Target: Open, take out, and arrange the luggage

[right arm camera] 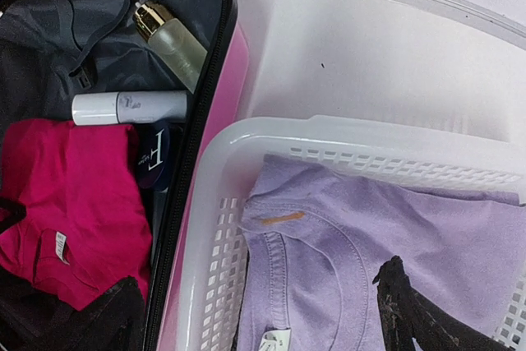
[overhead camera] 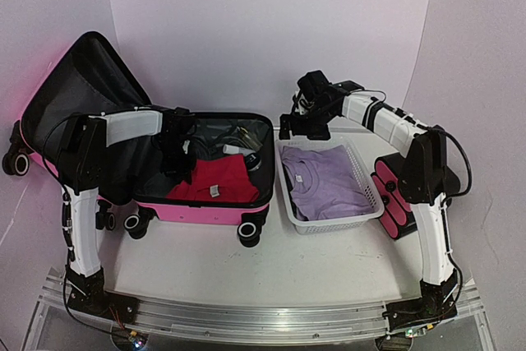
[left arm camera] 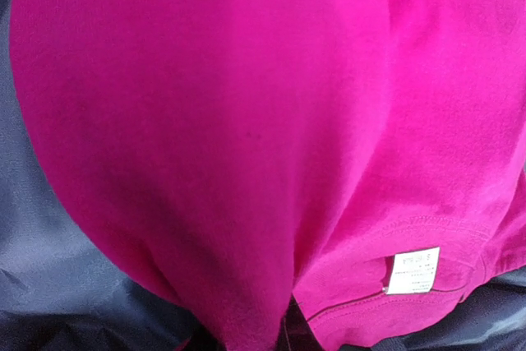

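One open luggage [overhead camera: 205, 208] contains one magenta shirt [overhead camera: 215, 178] and two bottles [right arm camera: 168, 39]. One basket [overhead camera: 329, 226] holds one lilac shirt [overhead camera: 325, 180]. Right fingers [right arm camera: 411, 310]: wide apart, empty. Left fingers [overhead camera: 175, 162]: nearly closed.

The luggage [overhead camera: 197, 210], a T-shirt [overhead camera: 218, 178] inside, lies just left of the basket [overhead camera: 333, 225] holding a top [overhead camera: 325, 178].

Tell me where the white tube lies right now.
In the right wrist view, the white tube lies inside the open luggage, between the gold-capped bottle and the pink shirt, near the white basket.
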Available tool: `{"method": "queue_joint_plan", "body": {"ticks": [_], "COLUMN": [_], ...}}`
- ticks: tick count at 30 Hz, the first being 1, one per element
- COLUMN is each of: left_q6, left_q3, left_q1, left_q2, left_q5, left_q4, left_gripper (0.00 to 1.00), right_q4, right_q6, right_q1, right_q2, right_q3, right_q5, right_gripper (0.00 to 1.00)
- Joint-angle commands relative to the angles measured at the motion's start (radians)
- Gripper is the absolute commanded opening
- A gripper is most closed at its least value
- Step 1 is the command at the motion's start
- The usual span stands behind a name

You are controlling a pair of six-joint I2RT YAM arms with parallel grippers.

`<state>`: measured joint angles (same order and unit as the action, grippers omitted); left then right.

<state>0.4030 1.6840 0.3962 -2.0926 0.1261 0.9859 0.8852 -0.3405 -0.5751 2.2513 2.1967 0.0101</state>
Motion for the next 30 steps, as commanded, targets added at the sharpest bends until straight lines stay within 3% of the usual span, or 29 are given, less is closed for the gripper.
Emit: {"method": "queue_joint_plan", "body": {"ticks": [1, 10, 22, 30], "left_q6": [0.012, -0.014, -0.051, -0.118], "left_q3": [0.024, 0.067, 0.106, 0.274], "left_q1": [0.025, 0.050, 0.057, 0.082], "left_q2": [0.077, 0.140, 0.189, 0.198], "left_q5": [-0.070, -0.213, -0.271, -0.375], "left_q4": [-0.008, 0.046, 0.119, 0.241], "left_gripper": [0.00, 0.00, 0.00, 0.00], "right_q4": [-0.035, -0.035, -0.044, -0.046], "right_q6": [-0.002, 0.003, -0.007, 0.024], "right_q1": [0.013, 0.043, 0.059, 0.070], "right_q2": [-0.083, -0.132, -0.193, -0.230], "right_q3": [-0.001, -0.049, -0.130, -0.144], "right_q5": [0.011, -0.005, -0.042, -0.026], "right_gripper": [0.98, 0.98, 0.98, 0.98]}}
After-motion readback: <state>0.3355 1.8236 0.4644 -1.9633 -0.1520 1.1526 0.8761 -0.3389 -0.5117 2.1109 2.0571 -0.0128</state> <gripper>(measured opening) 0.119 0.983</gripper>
